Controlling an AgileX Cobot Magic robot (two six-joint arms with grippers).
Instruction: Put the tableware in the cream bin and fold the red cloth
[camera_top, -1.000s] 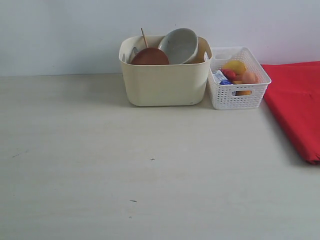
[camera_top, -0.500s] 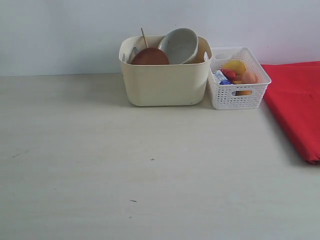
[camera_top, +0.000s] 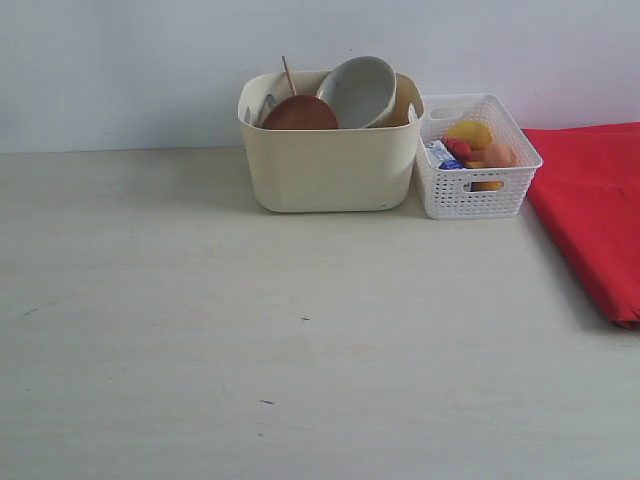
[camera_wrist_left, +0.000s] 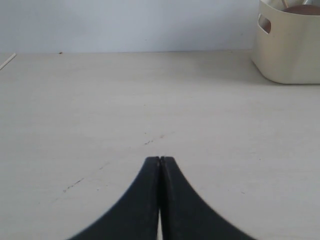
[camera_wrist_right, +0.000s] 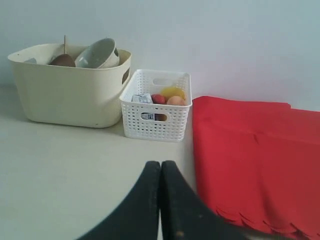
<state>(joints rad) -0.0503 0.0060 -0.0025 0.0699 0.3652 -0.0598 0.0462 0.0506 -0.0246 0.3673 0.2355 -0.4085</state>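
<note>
Pale tabletop (camera_top: 200, 320), exterior view, bears cream bin (camera_top: 330, 175) with bowl (camera_top: 358, 92) and brown plate (camera_top: 300, 115) at twelve o'clock, red cloth (camera_top: 592, 205) at three; left wrist view shows left gripper (camera_wrist_left: 160, 161) pinched together, right wrist view right gripper (camera_wrist_right: 160, 165) likewise.

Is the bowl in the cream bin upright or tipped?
Tipped: the bowl leans on its side in the cream bin, inside showing above the rim.

Prob. lab/test setup: plain pale table (camera_top: 300, 350), blank wall (camera_top: 120, 60)
</note>
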